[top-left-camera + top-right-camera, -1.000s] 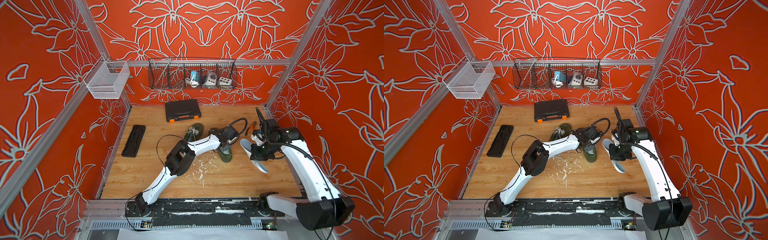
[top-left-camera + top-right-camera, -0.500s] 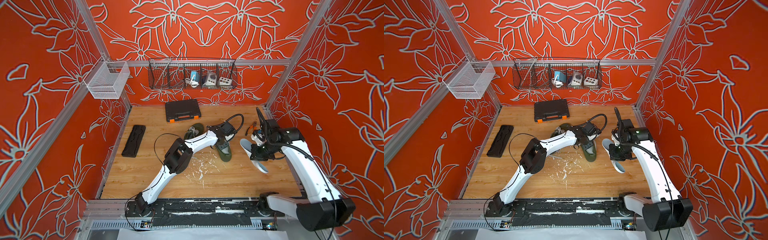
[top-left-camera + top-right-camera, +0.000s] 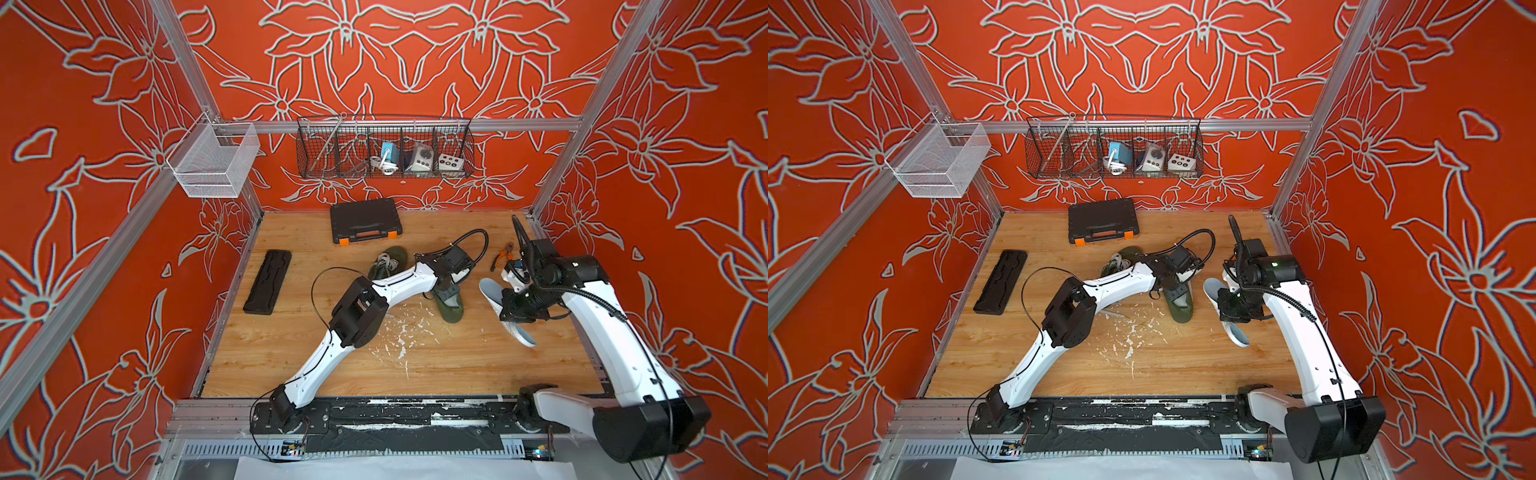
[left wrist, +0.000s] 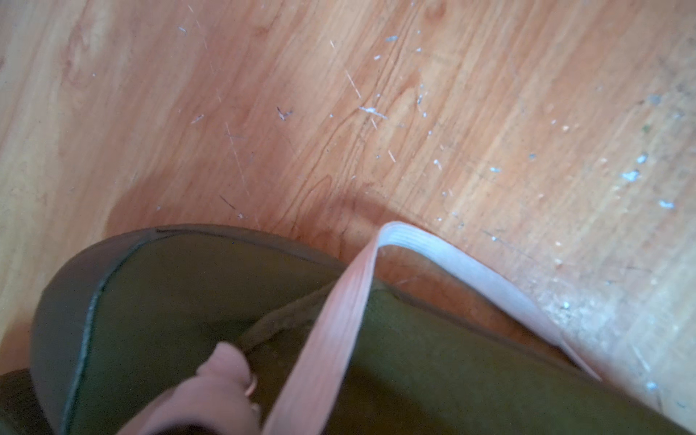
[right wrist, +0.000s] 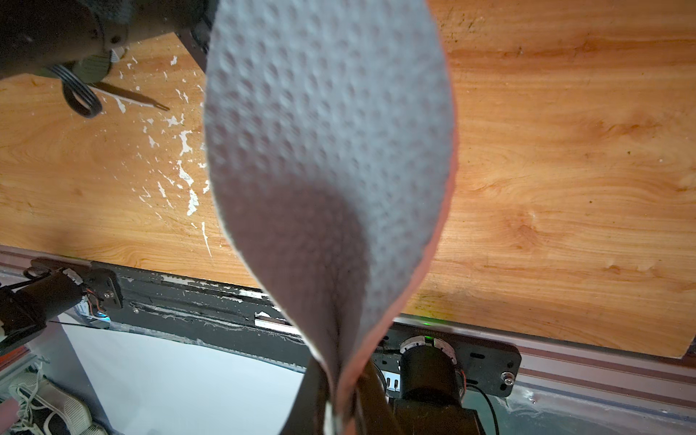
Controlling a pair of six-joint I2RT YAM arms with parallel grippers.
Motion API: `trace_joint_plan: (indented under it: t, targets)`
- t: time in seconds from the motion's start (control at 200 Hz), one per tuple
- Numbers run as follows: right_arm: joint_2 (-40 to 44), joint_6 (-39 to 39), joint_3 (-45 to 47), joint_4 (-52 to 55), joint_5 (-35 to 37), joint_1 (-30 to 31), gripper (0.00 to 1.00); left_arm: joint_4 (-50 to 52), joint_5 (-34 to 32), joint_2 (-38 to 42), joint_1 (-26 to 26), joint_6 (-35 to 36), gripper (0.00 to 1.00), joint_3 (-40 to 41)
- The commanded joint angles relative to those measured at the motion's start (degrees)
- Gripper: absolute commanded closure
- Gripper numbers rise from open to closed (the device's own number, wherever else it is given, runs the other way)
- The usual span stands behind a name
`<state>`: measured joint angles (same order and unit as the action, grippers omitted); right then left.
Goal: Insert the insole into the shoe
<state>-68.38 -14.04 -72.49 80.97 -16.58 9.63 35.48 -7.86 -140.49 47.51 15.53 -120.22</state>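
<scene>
Pre-insertion step: right gripper (image 5: 341,395) pinches the insole (image 3: 490,291) aloft just beside the shoe (image 3: 451,307), left gripper (image 3: 446,287) at the shoe's opening, jaw state indiscernible; next, judged: tip insole's toe end into that opening, shoe steadied.

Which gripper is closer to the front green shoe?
Left. The left gripper is right over the front shoe; the right gripper holds the insole beside it, apart.
</scene>
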Motion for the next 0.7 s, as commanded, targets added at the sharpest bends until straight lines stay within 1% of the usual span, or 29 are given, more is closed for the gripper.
trace_joint_plan:
  t: [0.0,0.04,0.145,0.46,0.696]
  targets:
    - [1.0,0.6,0.4,0.9,-0.2,-0.4,1.00,2.9,-0.2,-4.9,-1.4,0.9,0.78,2.2]
    - [0.9,0.7,0.4,0.9,-0.3,-0.3,1.00,2.8,0.3,-4.8,-1.4,1.0,0.81,2.6]
    - [0.9,0.8,0.2,1.0,-0.2,-0.4,1.00,2.9,1.6,-4.7,-1.7,1.1,1.00,2.5]
    - [1.2,0.7,0.4,1.2,0.0,-0.4,1.00,5.9,2.8,0.6,-1.9,1.5,1.00,-1.8]
    - [1.2,0.8,0.5,1.3,-0.3,-0.3,1.00,11.4,2.6,2.0,-2.0,1.2,1.00,-6.8]
